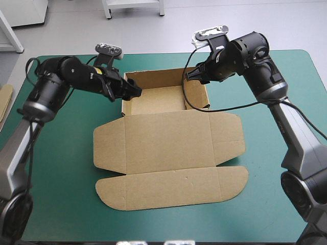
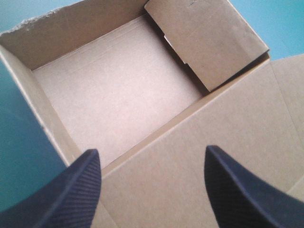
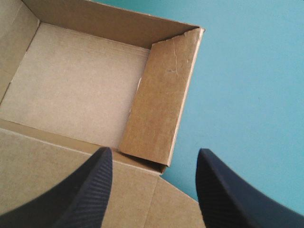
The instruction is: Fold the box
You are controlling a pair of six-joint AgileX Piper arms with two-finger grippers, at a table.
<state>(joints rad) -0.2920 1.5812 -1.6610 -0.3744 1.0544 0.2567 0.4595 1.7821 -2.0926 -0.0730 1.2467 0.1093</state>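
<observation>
- **High view.** The brown cut-cardboard box [image 1: 168, 127] lies at the middle of the teal-green worktop [image 1: 255, 214]. Its open tray [image 1: 158, 99] stands toward the far edge with three walls raised. The lid panel [image 1: 173, 153] lies flat toward the near edge, with the rounded tuck flap [image 1: 168, 191] outermost. The left claw [image 1: 134, 91] sits at the tray's left wall and the right claw [image 1: 190, 75] at its right wall. This mirrored stance probably serves to work on both side walls at once. A strip of spare brown board [image 1: 4, 102] shows at the worktop's left edge.
- **Left wrist view.** The left claw's black fingers [image 2: 71, 194] stand apart and grip nothing. They hover over the crease joining lid panel and tray, near the left wall. The tray is empty, showing only its bare floor. On the opposite side, the folded-in flap [image 2: 209, 42] appears to lean slightly inward. Whether it is locked in place cannot be told.
- **Right wrist view.** The right claw's fingers [image 3: 80, 194] are likewise apart and empty. The near corner of the right wall lies just ahead, between them. One finger is over the lid panel and the other over bare worktop. This placement would suit pinching the doubled wall or pressing its flap home. Here too the tray holds nothing.
</observation>
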